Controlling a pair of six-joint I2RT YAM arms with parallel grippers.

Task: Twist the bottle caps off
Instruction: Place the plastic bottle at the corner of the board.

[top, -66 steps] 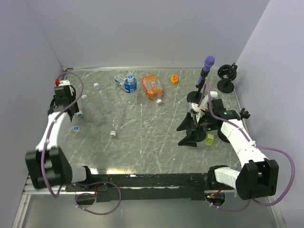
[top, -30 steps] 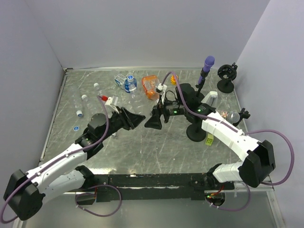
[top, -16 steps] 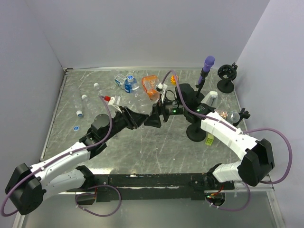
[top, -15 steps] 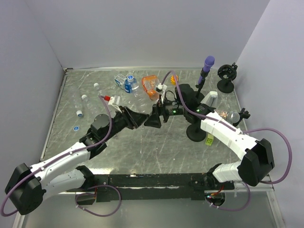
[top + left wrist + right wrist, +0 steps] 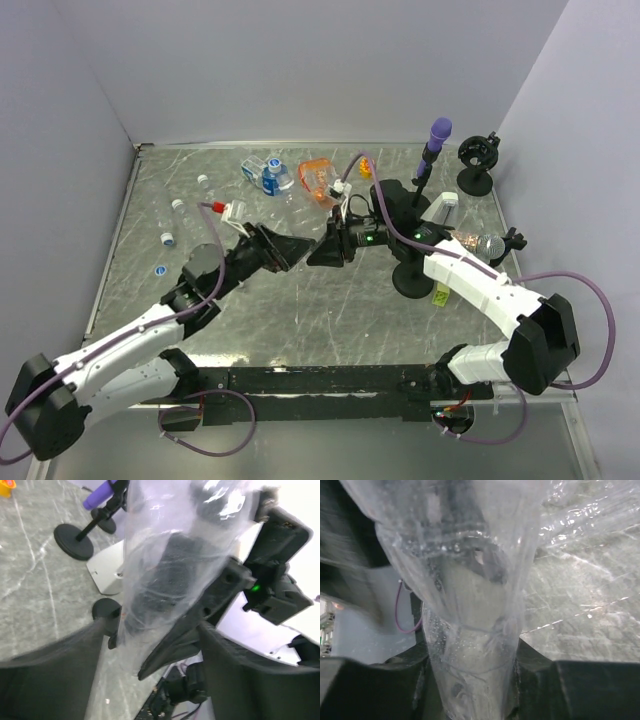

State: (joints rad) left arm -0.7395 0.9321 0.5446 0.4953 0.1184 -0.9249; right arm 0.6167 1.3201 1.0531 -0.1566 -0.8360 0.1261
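Both arms have swung in from the table's sides and now meet mid-table over a clear bottle (image 5: 480,605). Right gripper (image 5: 322,250) is clamped on its crumpled body; left gripper (image 5: 296,247) stands parted around the other end, no visible hold. Its cap is hidden. Thin plastic could buckle or slip if twisted now.

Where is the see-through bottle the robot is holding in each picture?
Top external: clear bottle mid-table, between the two grippers.
Left wrist: clear bottle fills the upper middle.
Right wrist: clear bottle fills the centre.
Shared landmark: the grey marbled table.
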